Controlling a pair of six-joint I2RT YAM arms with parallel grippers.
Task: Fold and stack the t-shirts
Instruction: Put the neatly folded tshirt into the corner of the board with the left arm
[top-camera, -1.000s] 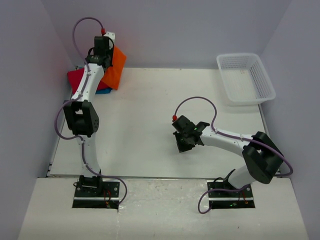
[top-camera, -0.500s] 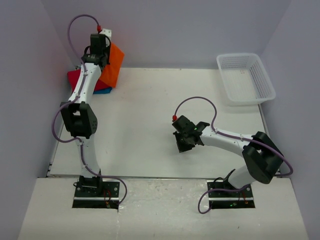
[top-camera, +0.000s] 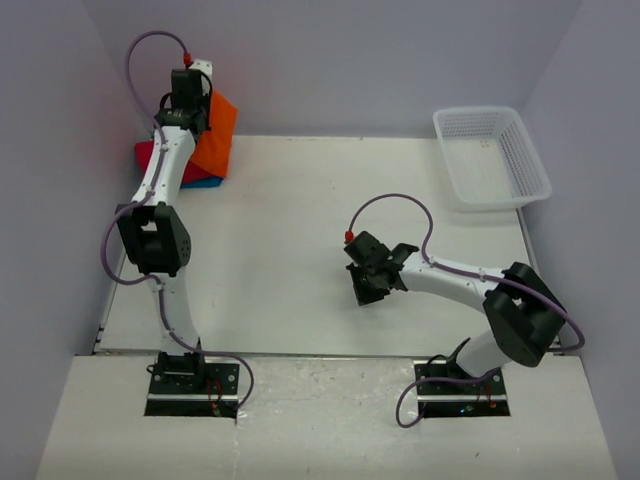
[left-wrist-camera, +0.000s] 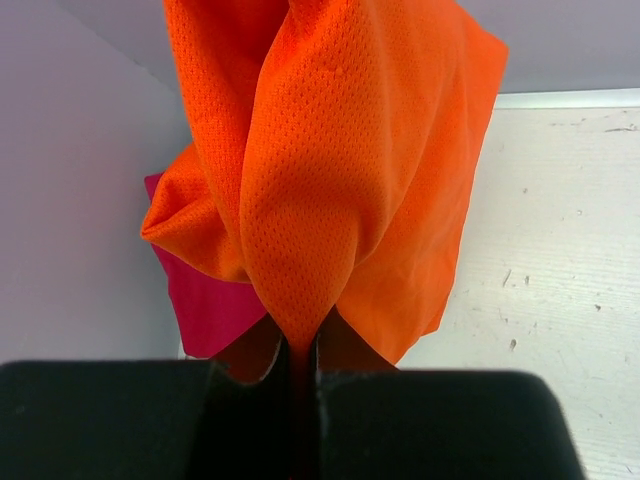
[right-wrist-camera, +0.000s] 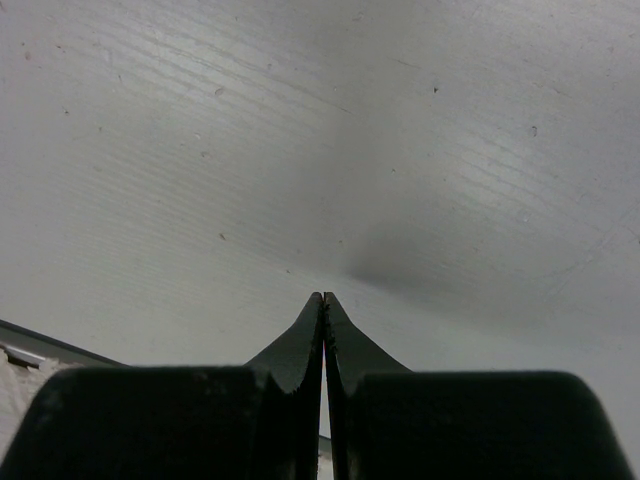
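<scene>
Spanning nearly all of the top view: table (top-camera: 300, 250), bare through the middle. Sitting at its far right corner: basket (top-camera: 490, 155), well apart from all cloth. Hanging over the far left corner: orange shirt (left-wrist-camera: 330, 170), bunched into loose folds and gathered to a narrow pleat at the bottom of the wrist view. Lying beneath and behind it: red shirt (left-wrist-camera: 205, 305), with a sliver of teal shirt (top-camera: 205, 183) peeping out below. Clamped on that orange pleat: left hand (left-wrist-camera: 300, 345), high up near the back wall. Hovering low over bare table at centre right, pressed together on nothing: right hand (right-wrist-camera: 323, 300).

Judging the dangers: thin pinch on slack mesh, so possible slipping out under a quick swing. Possible snagging and dragging of the red shirt along. No flat edge ready for folding, given a grip in mid-crumple and only one hand on the cloth.
</scene>
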